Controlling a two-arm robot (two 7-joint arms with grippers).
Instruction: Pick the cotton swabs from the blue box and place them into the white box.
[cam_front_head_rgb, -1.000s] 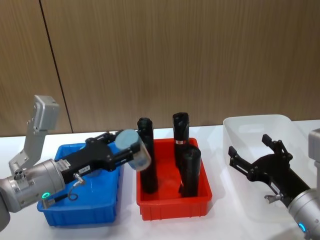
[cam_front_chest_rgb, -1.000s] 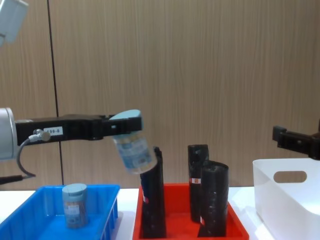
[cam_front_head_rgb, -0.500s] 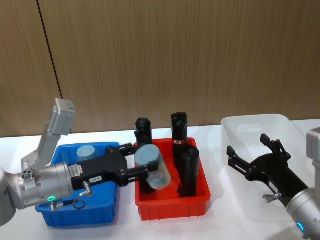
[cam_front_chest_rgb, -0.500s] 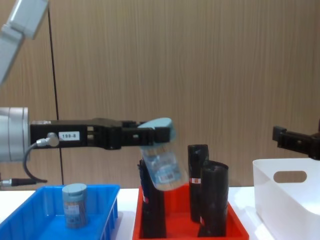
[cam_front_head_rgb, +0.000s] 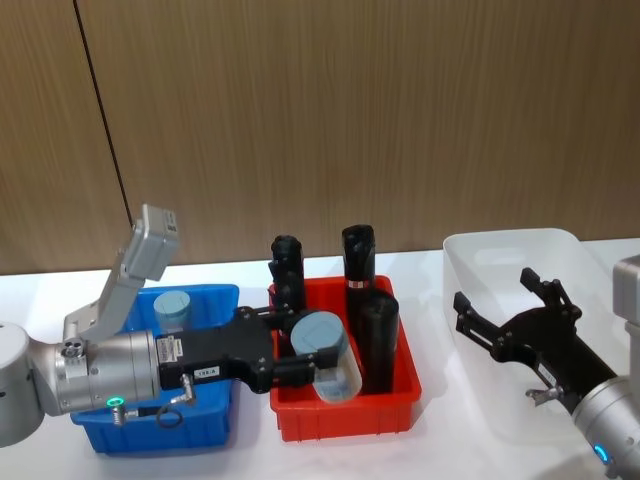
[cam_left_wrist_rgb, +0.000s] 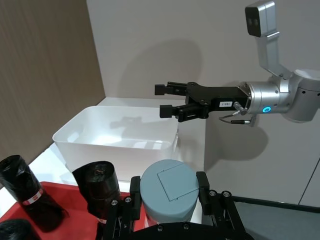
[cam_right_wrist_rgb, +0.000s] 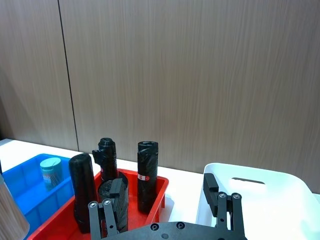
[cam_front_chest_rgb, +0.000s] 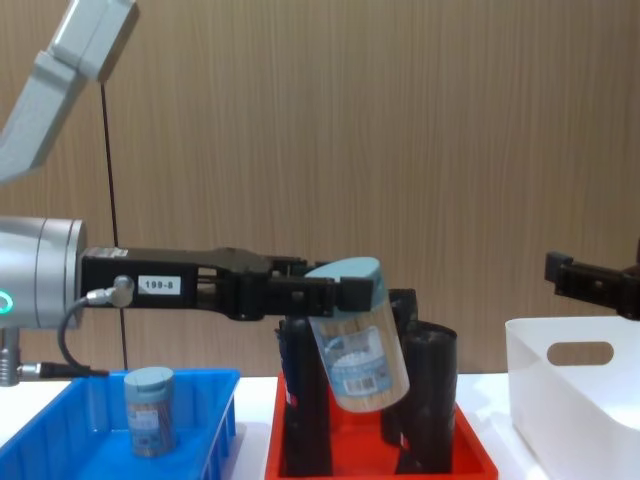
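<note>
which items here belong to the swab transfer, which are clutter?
Job: clear plastic cotton swab jar with grey-blue lid in the left jaws; second jar in the bright blue plastic bin; white plastic bin, right jaws open near it.
Clutter: red plastic tray; tall black rolls standing in it.

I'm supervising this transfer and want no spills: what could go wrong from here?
1. The left gripper holds the cotton swab jar tilted, by its lid end; it might slip into the red tray.
2. The jar hangs level with the black rolls and could knock one.
3. The open right gripper hovers by the white box, possibly blocking the drop.
</note>
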